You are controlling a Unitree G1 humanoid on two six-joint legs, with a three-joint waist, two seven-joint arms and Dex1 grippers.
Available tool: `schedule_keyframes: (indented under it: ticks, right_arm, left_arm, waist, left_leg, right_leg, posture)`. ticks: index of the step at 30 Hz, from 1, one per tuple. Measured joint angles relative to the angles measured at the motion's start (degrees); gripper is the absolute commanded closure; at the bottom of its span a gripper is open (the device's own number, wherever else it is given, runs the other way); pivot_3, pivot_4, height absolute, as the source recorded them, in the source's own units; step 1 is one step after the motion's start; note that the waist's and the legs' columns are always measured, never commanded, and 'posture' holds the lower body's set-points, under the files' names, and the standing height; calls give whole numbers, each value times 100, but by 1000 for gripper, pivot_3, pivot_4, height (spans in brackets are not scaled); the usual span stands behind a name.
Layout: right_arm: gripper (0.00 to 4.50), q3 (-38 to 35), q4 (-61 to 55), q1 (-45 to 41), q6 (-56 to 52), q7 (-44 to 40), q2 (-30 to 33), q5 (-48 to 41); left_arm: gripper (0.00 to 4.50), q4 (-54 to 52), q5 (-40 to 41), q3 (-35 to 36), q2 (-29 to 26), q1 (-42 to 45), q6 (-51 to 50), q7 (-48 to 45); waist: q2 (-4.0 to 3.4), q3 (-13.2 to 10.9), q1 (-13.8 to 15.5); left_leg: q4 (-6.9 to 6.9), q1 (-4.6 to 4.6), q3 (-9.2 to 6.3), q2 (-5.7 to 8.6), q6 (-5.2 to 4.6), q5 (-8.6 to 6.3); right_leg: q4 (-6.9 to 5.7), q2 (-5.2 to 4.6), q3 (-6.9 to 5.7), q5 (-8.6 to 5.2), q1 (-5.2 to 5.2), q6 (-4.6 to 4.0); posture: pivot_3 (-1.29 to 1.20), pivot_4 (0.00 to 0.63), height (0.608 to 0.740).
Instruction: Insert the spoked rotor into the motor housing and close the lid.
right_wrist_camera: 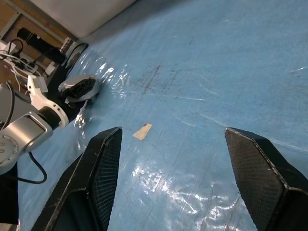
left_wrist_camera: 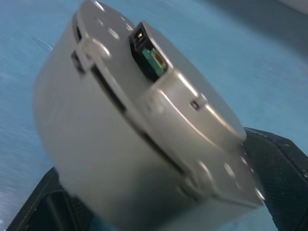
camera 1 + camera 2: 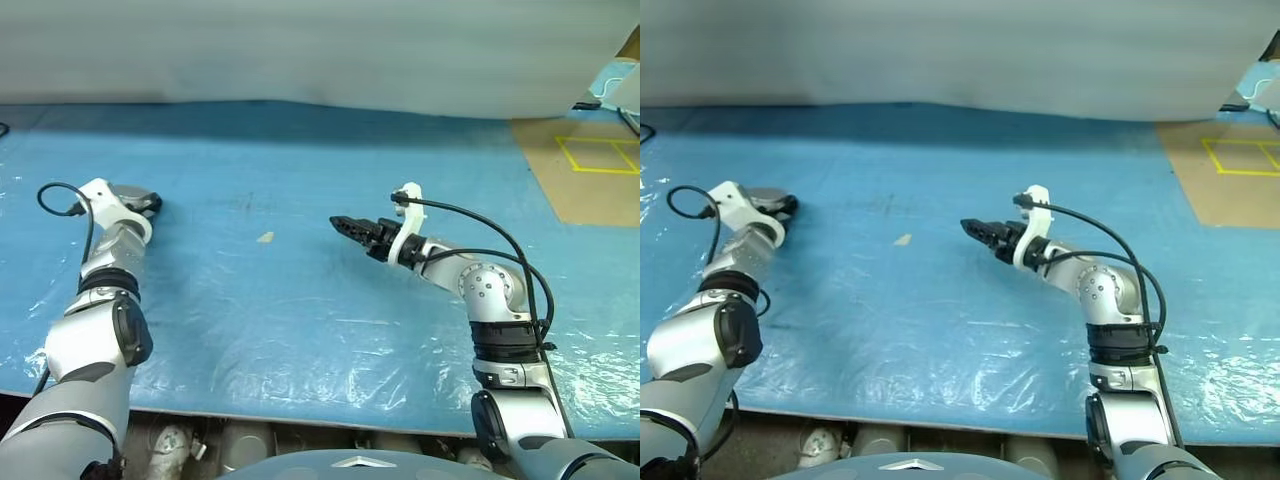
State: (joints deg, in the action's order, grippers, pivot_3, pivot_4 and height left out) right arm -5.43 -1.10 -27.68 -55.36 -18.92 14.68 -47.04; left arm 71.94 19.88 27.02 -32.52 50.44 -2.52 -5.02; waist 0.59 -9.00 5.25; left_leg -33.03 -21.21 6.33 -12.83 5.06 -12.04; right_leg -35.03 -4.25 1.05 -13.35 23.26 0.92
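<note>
Though blurred, motor housing (image 2: 120, 144) at left tool (image 3: 146, 205), grip unclear; right tool (image 1: 173, 132) open, empty.

We see a table (image 3: 300, 300) covered with a blue plastic sheet (image 3: 330, 180), crinkled and shiny, most of all along the near edge. A small pale scrap (image 3: 265, 237) lies on the sheet near the middle, a little to the left. At the far left the motor housing (image 3: 135, 196) sits low at the sheet. On the far right the sheet ends beside a brown board (image 3: 585, 170) marked with yellow lines.
</note>
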Motion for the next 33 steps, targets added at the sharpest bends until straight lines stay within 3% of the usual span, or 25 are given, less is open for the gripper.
schedule_keyframes:
  ticks: [9,17,21,25,30,33]
  right_arm:
    - [939,88,82,7,13,-219,-175,231]
    - [939,126,315,-156,125,-448,-177,461]
    - [939,108,321,-169,129,-463,-165,518]
    - [939,11,269,-110,128,-454,-151,532]
    - [939,329,-298,289,962,-665,349,1263]
    - [939,552,-576,391,1464,-828,582,1698]
  left_arm:
    - [23,-542,-239,16,-1039,-197,275,448]
    - [23,-1016,-426,-252,-1086,282,300,205]
    - [23,-1383,-481,-409,-921,568,319,-17]
    - [23,-2116,-452,-806,-486,634,177,-816]
    - [23,-4965,-136,-2098,139,-225,-323,-2800]
    - [23,-5768,-76,-2602,469,-826,-699,-3234]
  waist:
    - [0,0,63]
    - [0,0,43]
    - [0,0,34]
    - [1,0,67]
    - [-4,1,92]
    - [-5,2,-46]
  left_leg:
    - [1,-2,-3,0,0,0]
    - [-6,-3,-3,-3,0,0]
    - [-3,-6,-3,-2,1,0]
    - [-6,-14,-3,-2,0,1]
    - [-8,-24,-2,0,-2,2]
    - [-1,-30,-1,-5,-1,1]
  right_leg:
    - [7,-11,-16,1,-8,-2]
    - [2,-11,-21,1,-11,-4]
    - [9,-11,-21,1,-11,-4]
    - [8,-14,-27,1,-11,-5]
    - [9,-16,-28,2,-11,-7]
    - [4,2,-4,3,4,-10]
  posture:
    - [0,150,740]
    - [0,150,740]
    - [0,150,740]
    - [0,150,740]
    - [0,150,740]
    - [0,150,740]
